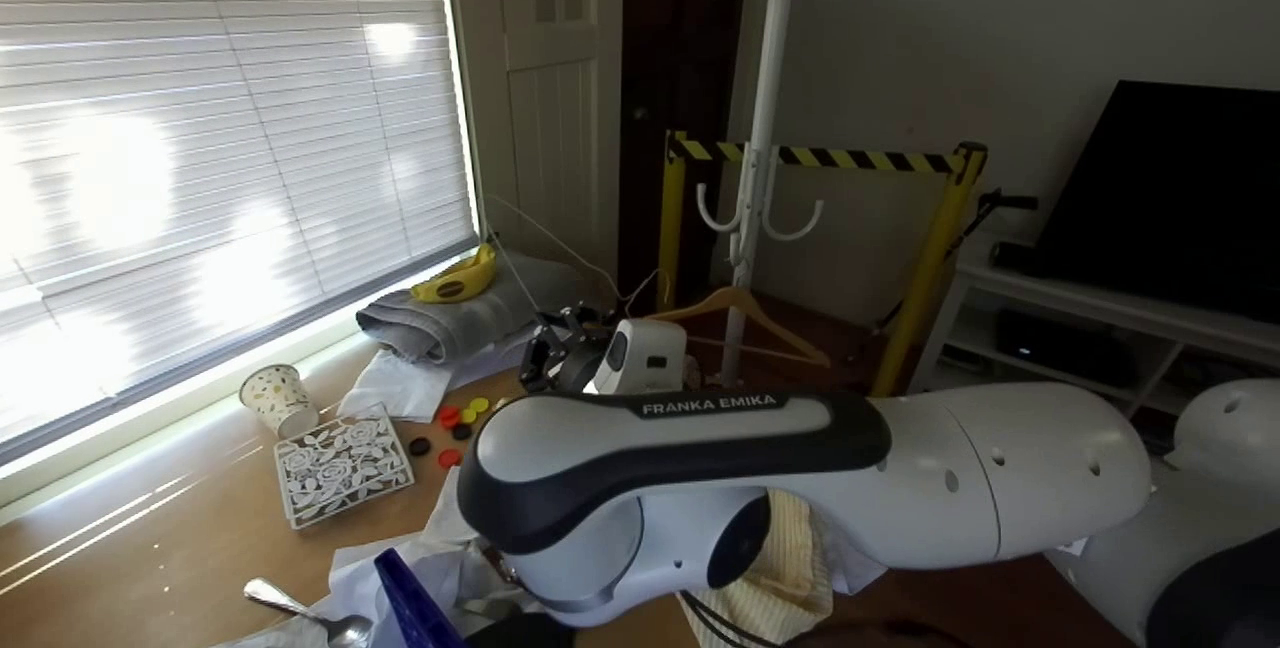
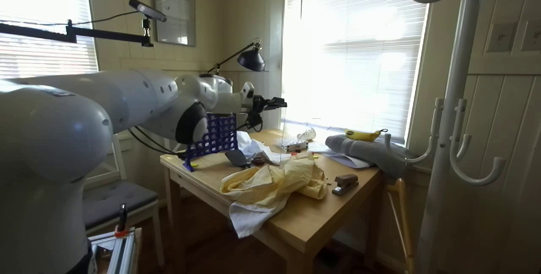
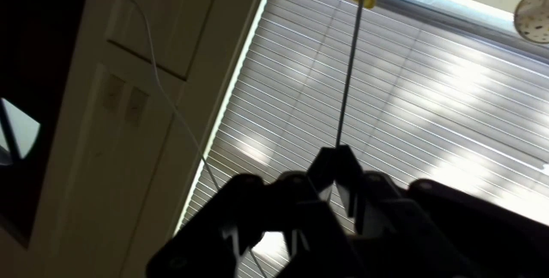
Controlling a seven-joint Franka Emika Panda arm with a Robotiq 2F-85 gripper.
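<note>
Blind: the window blind point(image 1: 200, 128) is sunlit from behind; we take every place from it.
Tool: the tool point(image 3: 336, 158) stands on the room side of the blind, well above the bench point(image 2: 308, 223), tips pointing at the slats.
Tips: together, with a thin cord point(image 3: 350, 67) running straight in at their ends; we read it as pinched there, though the contact itself is too dark to make out.
Cord: at the tips, in front of the blind; from there it drops below the tool, straight and slim.
Cord's long axis: close to upright, crosswise to the way the tool points at the blind.
Cord's ends: we lose the lower one over the yellow cloth point(image 2: 291, 179), which lies away from the blind. In an exterior view a thin line also slants up from the tool toward the blind's edge; whether it is the same cord we cannot tell.
White cable: we see the white cable point(image 3: 152, 52) run beside the blind and disappear behind the tool.
Arm: one arm point(image 1: 660, 443) only, reaching toward the blind from the room side.
Blind's foot: a yellow banana pouch point(image 1: 457, 278) on a rolled grey towel point(image 1: 430, 323), a speckled cup point(image 1: 275, 398) near; all lower than the tool.
</note>
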